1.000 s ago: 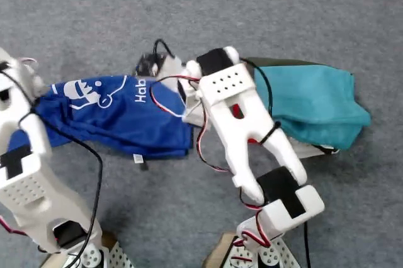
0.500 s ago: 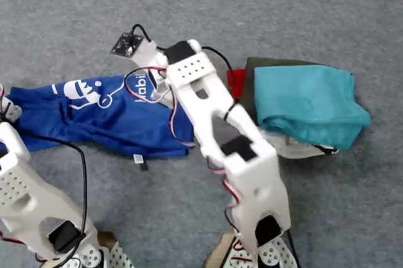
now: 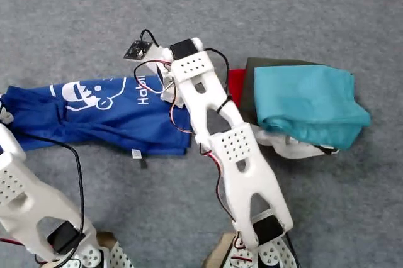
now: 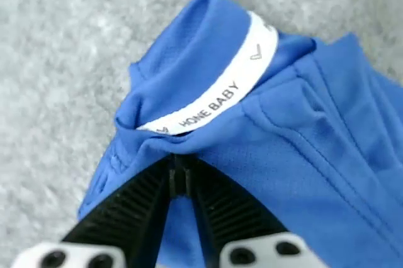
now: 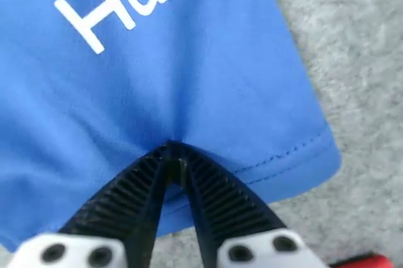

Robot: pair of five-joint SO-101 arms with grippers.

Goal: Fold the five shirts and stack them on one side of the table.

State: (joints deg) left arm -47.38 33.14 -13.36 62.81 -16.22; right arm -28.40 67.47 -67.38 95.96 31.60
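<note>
- Blue shirt (image 3: 107,114) lay flat on the grey table (image 3: 315,16), stretched out lengthwise between the two arms with its white print facing up.
- The left gripper (image 4: 179,177) was pinching the blue shirt just below the collar (image 4: 189,60). Its black jaws were pressed together with a ridge of cloth caught between them.
- A white neck tape (image 4: 220,92) ran along the inside of that collar, which stood slightly raised off the table.
- In the high view the left arm (image 3: 25,199) rose from the near left corner of the table to the collar end of the shirt, at the edge of the frame.
- The right gripper (image 5: 174,164) was clamped on the same shirt near its hem (image 5: 283,155), jaws closed on a small pucker of fabric, with the white lettering (image 5: 119,4) just beyond.
- The right arm (image 3: 233,155) stretched from the near edge of the table up to the hem end of the shirt.
- A stack of folded shirts sat to the right of the blue one, with a teal shirt (image 3: 308,101) on top.
- A dark green shirt (image 3: 250,79) showed beneath the teal one, and a red shirt (image 3: 236,85) peeked out on the side facing the blue shirt.
- A white shirt (image 3: 289,148) stuck out at the stack's near side.
- The right arm covered the gap, so whether the stack touched the blue shirt could not be told.
</note>
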